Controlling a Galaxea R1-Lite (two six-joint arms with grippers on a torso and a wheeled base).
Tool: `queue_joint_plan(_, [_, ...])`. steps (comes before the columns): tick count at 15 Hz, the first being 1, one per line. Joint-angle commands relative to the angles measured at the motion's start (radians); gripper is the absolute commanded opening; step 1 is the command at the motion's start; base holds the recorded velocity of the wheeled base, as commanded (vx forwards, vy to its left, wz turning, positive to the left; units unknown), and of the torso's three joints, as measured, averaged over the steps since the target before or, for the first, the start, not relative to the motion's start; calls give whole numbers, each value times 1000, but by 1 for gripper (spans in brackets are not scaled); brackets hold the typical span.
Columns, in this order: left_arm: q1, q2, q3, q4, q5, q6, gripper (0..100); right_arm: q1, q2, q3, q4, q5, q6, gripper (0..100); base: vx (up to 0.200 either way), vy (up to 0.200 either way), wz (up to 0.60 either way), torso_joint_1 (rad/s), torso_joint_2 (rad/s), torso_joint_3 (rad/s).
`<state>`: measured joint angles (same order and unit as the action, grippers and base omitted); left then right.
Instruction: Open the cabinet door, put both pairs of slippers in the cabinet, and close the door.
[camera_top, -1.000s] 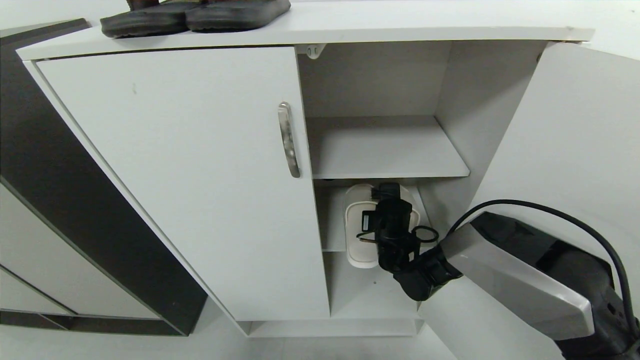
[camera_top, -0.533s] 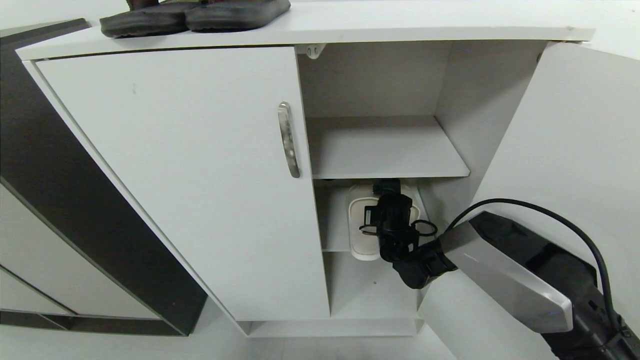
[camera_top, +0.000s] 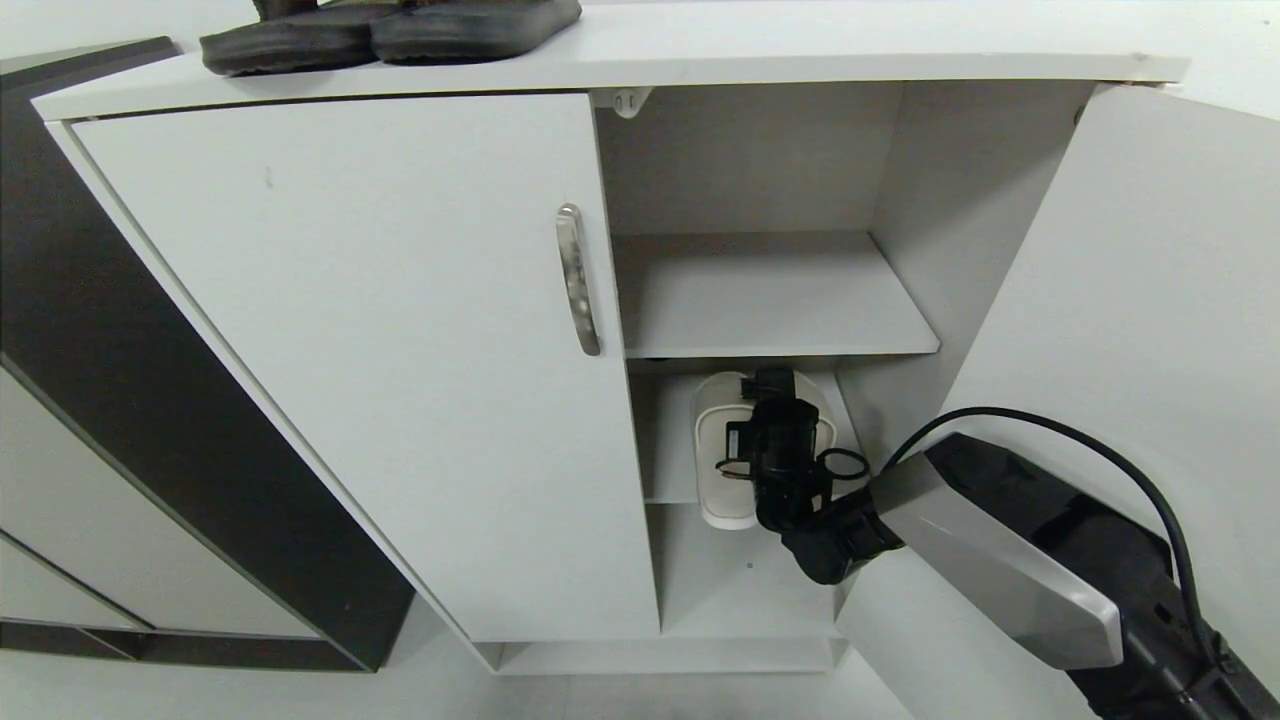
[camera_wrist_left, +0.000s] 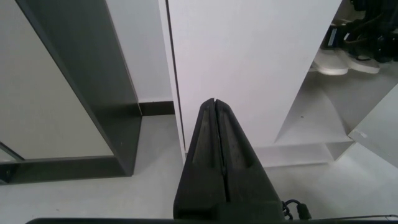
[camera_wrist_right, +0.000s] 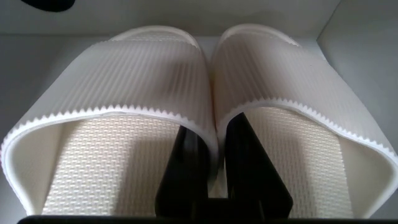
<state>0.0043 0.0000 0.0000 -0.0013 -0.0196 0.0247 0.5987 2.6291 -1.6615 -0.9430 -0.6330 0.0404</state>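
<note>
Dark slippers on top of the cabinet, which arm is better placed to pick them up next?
Probably left: the left end effector is shut on nothing, and the dark slippers sit toward that side. The right end effector grips the white slippers inside the cabinet.

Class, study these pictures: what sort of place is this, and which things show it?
Probably a home entryway, or a mock-up of one. A white shoe cabinet stands with one door open, white slippers are inside it, and dark slippers lie on top.
</note>
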Motion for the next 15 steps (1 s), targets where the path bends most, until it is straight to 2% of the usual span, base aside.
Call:
queue_joint_plan(1, [0,2,0,0,0,0,0,0,8,-1,0,1,1,0,0,0,0,0,0,0])
queue_joint_plan(9, [0,2,0,0,1,-2,0,1,8,0,0,-1,-7,0,0,0,0,0,0,0])
queue_joint_plan(10, [0,2,0,0,1,-2,0,1,8,2,-2,-1,-7,100,0,0,0,0,0,0])
queue_joint_plan(15, [0,2,0,0,1,-2,0,7,-54,109,-22,-8,-5,100,0,0,0,0,0,0])
